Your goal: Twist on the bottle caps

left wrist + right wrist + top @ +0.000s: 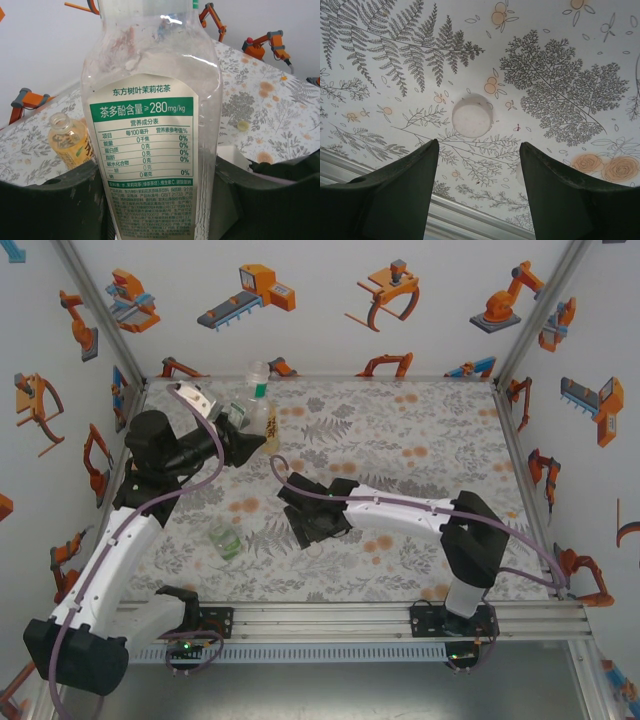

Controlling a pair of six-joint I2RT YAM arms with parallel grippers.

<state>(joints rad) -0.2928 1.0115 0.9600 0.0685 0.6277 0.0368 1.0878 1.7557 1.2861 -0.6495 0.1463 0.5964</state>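
My left gripper (pixel 157 167) is shut on the clear bottle (pixel 150 100) with a green-and-white label, holding it upright at the back left of the floral cloth (pixel 259 408). An uncapped amber bottle (pixel 70 142) stands just beside it (pixel 272 436). The squat green bottle (pixel 225 540) stands alone at the front left. My right gripper (pixel 479 142) hovers open over the cloth near the middle (pixel 298 512), with a whitish bottle cap (pixel 472 119) lying flat just ahead of its fingertips. Another pale cap (pixel 243 125) lies on the cloth beyond the held bottle.
The metal rail (pixel 470 215) of the table's near edge runs below my right fingers. Aluminium posts and white walls with orange robot stickers (pixel 255 290) close in the table on three sides. A pale round shape (pixel 518 172) peeks out beside my right finger.
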